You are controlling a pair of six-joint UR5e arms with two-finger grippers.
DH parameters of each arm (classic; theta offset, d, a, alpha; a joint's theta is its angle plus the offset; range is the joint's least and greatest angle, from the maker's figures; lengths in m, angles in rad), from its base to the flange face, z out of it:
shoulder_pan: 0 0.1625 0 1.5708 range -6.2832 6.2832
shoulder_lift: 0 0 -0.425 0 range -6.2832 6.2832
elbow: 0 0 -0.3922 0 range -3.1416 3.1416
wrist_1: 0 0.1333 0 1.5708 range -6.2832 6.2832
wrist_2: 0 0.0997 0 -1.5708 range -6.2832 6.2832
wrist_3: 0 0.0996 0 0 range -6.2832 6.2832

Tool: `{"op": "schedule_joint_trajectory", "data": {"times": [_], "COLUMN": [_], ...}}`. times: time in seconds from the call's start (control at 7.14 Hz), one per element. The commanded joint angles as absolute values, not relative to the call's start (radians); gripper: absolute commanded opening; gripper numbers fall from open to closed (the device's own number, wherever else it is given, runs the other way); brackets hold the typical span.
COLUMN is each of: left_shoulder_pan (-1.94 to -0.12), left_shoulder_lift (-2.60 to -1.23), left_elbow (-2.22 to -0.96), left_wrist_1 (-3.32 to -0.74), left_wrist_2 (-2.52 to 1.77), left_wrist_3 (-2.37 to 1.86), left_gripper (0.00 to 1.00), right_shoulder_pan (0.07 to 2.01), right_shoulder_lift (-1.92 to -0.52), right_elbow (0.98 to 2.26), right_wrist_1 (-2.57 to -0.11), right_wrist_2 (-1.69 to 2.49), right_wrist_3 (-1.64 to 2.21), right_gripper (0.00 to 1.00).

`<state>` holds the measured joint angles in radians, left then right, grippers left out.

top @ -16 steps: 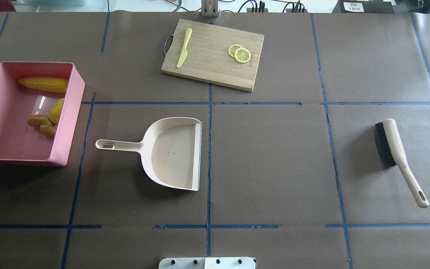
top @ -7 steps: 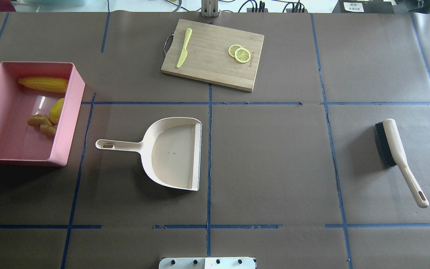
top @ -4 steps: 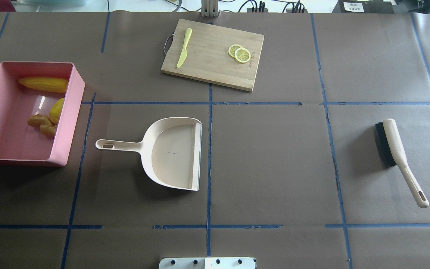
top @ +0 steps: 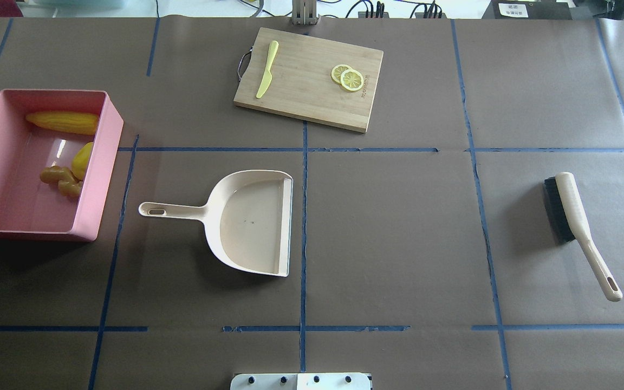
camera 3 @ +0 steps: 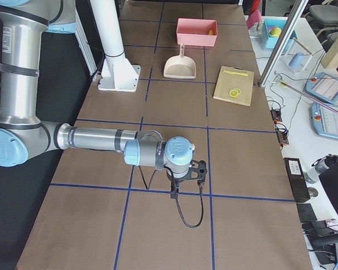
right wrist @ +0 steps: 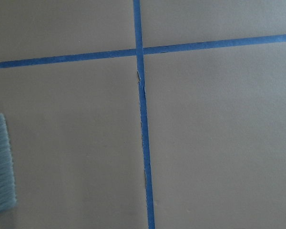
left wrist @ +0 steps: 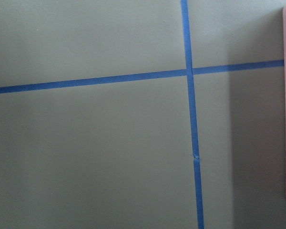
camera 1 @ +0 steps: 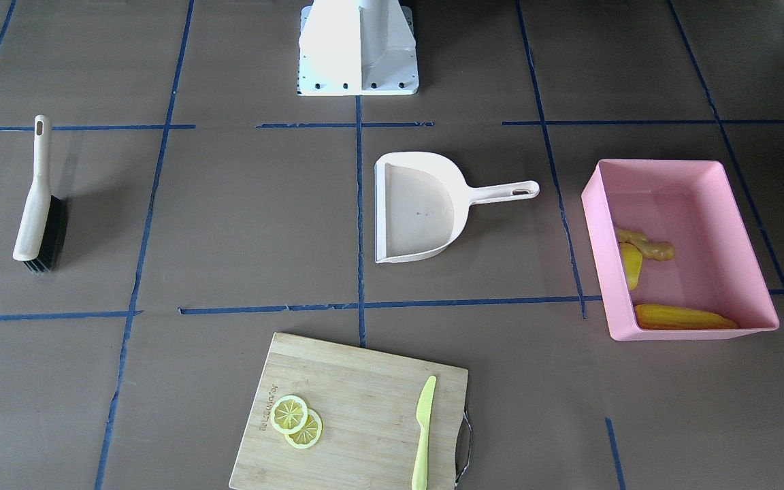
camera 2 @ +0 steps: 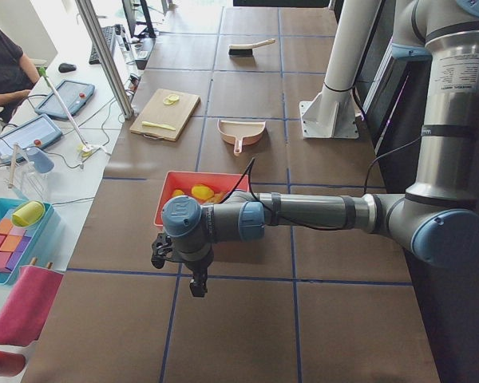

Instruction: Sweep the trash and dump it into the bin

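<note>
Bin (top: 19, 208) sits at 9 o'clock on the desk (top: 398, 227). Probably light, stiff plastic, so grab the rim. Inside it: corn (top: 63, 122) at 12, lemon (top: 82, 161) and ginger (top: 63, 181) at 3. They look hard, slick and rolly. Both arms' jaws are open.

The pink plastic bin (top: 103, 168) looks glossy, the cutting board (top: 312, 70) wooden, the table covering (top: 398, 216) matt paper.

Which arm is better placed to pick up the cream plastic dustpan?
Left, likely: the cream plastic dustpan lies left of centre, handle toward the pink plastic tub, beside which the left tool hangs.
</note>
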<state>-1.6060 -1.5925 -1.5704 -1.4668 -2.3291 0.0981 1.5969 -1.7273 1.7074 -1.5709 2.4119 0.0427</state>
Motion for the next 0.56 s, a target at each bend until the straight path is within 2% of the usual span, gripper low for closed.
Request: {"op": "schedule_joint_trajectory", "data": {"times": [0.0,0.42], "left_shoulder_pan": [-1.606,-1.606], "left_shoulder_lift": [-1.592,-1.589], "left_elbow": [-1.571,-1.578], "left_wrist_1": [-1.473,-1.473], "left_wrist_2": [-2.330,-2.330], "left_wrist_3": [0.098,0.098], "left_gripper": [1.00,1.00], "right_shoulder_pan": [1.597,1.598], "right_shoulder_lift": [-1.729,-1.726], "right_elbow": [1.707,1.709], "right_wrist_1": [-1.571,-1.566], "right_wrist_2": [2.411,2.407], "right_wrist_3": [0.043,0.052], "right_gripper": [1.00,1.00]}}
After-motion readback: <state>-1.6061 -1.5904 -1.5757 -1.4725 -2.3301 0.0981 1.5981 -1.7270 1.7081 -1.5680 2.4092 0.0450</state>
